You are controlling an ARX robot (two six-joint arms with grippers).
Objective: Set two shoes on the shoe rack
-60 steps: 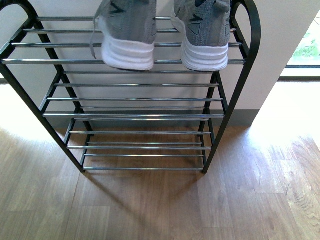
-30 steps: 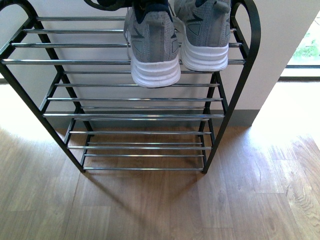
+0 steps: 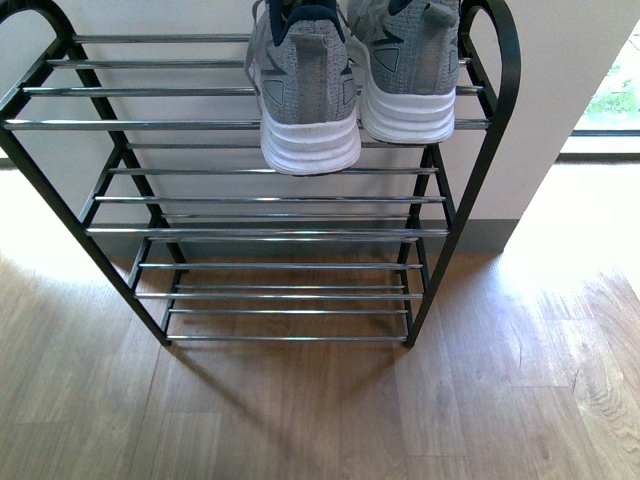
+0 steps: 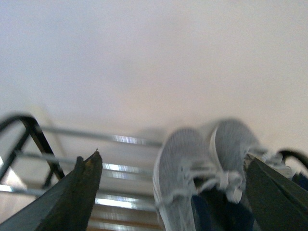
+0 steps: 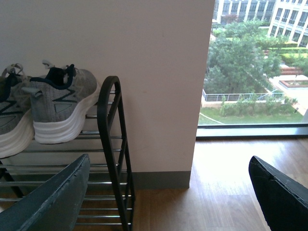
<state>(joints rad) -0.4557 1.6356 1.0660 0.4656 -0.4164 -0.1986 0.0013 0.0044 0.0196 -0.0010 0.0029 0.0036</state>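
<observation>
1. Three-tier shoe rack (image 3: 270, 230), black frame, chrome bars.
2. Two grey sneakers on the rack's top tier, side by side: left sneaker (image 3: 303, 90), right sneaker (image 3: 410, 70). Long axes cross the bars, heels toward the camera; left sneaker's heel overhangs the front bar. Side logo illegible.
3. Two grippers, left gripper (image 4: 173, 158) and right gripper (image 5: 169, 159), both spread wide.

Plain white wall (image 3: 560, 60) at the back, with a grey skirting board (image 3: 480, 236) along its foot. The floor (image 3: 300, 420) is light wood-grain planks. Only furniture is the shoe rack (image 3: 270, 231): it stands on the floor with its back to the wall and throws a soft shadow (image 3: 250, 400) across the planks in front of it. The wall ends at a corner on the right. Past it is a low window (image 5: 255, 67) with a dark bottom frame (image 5: 250, 131). Hard daylight comes through, leaving a blown-out patch (image 3: 570, 215) on the floor by that corner. Outside are trees (image 5: 240, 62), lawn and pale multi-storey buildings (image 5: 288, 19). The left wrist view is blurred and shows pale wall, the rack's bars and the two sneakers.
</observation>
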